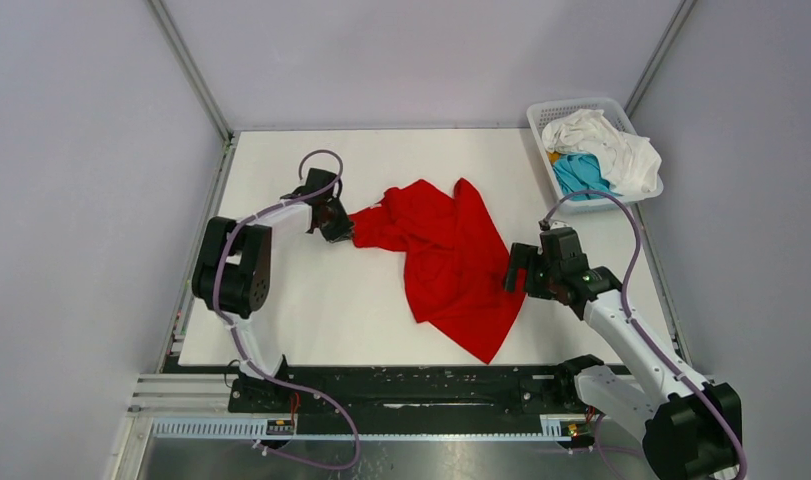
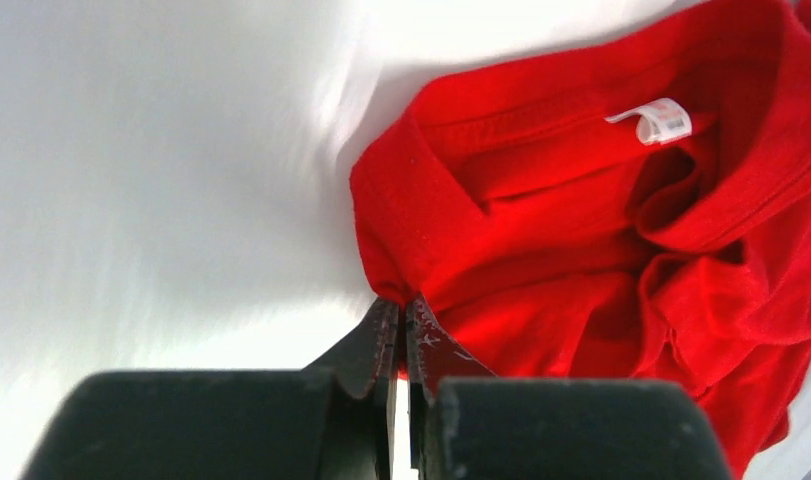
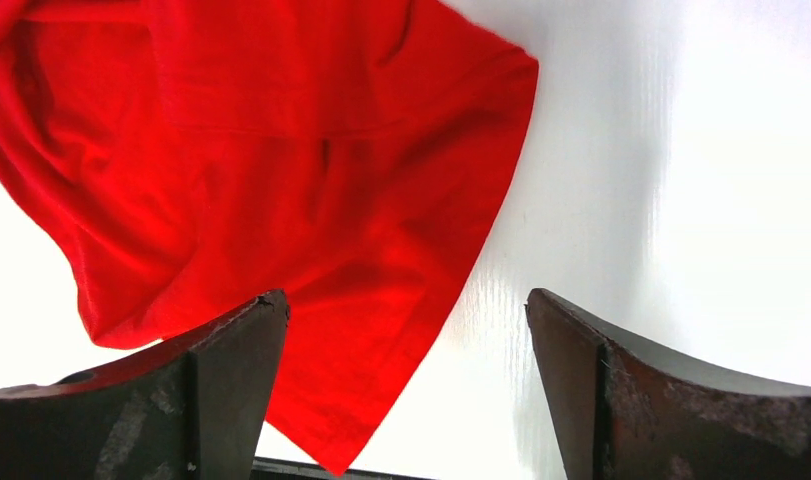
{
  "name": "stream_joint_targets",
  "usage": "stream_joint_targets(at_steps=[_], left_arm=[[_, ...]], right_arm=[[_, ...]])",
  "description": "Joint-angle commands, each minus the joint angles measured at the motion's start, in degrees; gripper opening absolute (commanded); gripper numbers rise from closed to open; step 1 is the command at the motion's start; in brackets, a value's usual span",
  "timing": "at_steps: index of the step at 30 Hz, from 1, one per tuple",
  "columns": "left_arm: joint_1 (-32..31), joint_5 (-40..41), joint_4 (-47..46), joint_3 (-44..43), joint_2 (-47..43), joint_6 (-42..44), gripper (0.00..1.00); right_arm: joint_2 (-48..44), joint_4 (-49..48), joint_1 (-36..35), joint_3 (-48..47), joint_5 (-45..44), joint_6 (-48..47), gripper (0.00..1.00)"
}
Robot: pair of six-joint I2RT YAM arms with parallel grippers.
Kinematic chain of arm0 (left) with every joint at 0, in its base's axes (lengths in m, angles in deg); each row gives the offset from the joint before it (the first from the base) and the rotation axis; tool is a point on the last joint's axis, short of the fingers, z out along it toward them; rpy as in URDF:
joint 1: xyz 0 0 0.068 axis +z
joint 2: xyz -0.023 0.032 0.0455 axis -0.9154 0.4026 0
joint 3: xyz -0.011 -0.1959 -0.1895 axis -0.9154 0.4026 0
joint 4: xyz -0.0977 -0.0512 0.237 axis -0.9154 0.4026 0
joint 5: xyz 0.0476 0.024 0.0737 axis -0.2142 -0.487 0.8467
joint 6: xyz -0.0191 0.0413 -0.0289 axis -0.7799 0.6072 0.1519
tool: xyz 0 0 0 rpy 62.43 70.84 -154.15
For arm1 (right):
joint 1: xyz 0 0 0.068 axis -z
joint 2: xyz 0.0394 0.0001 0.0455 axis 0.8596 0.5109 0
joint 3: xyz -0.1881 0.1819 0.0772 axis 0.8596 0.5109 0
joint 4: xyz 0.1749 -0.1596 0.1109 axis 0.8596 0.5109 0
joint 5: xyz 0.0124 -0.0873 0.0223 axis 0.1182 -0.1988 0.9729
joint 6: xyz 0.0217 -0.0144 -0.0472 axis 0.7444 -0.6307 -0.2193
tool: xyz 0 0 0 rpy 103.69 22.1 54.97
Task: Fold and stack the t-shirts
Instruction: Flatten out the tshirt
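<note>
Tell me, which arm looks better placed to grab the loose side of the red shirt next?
The right, I'd judge: the right claw hangs open at the loose edge of the red shirt. The left claw is shut on cloth near the collar, so it is busy.

matt red cloth t-shirt [image 1: 451, 255]

Plain bright red t-shirt [image 1: 449, 255] on white tabletop [image 1: 311, 310]. White lattice basket [image 1: 571, 103], upper right of frame: white t-shirt [image 1: 606, 145], teal-blue t-shirt [image 1: 579, 174].
</note>
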Motion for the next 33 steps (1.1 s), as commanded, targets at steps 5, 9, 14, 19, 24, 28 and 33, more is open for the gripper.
stream_joint_targets(at_steps=[5, 9, 14, 19, 24, 28, 33], left_arm=[[4.5, 10.6, 5.9, 13.6, -17.4, -3.5, 0.0], [6.2, 11.8, 5.1, 19.6, -21.9, -5.0, 0.0], [6.3, 11.4, 4.9, 22.8, -24.4, -5.5, 0.0], [6.3, 12.8, 6.8, 25.7, -29.0, -6.0, 0.0], [6.3, 13.1, 8.1, 30.8, -36.9, -7.7, 0.0], [6.3, 16.7, 11.0, 33.1, -43.2, -7.6, 0.0], [6.3, 19.8, 14.3, 35.1, -48.1, -8.1, 0.0]], right_arm=[[1.6, 8.1, -11.5, -2.0, -1.9, 7.3, 0.96], [8.4, 4.2, -19.3, -1.9, 0.2, 11.6, 0.95], [19.0, -2.7, -19.6, -4.3, -0.1, 12.1, 0.94], [28.4, -2.5, -19.6, -11.9, -5.6, 8.9, 0.96], [31.8, 0.4, -19.6, -16.7, -8.2, 7.2, 0.97], [26.4, 5.3, -19.6, -13.7, -8.9, 8.6, 0.97], [15.9, 14.3, -20.0, -6.3, -7.2, 14.0, 0.96]])
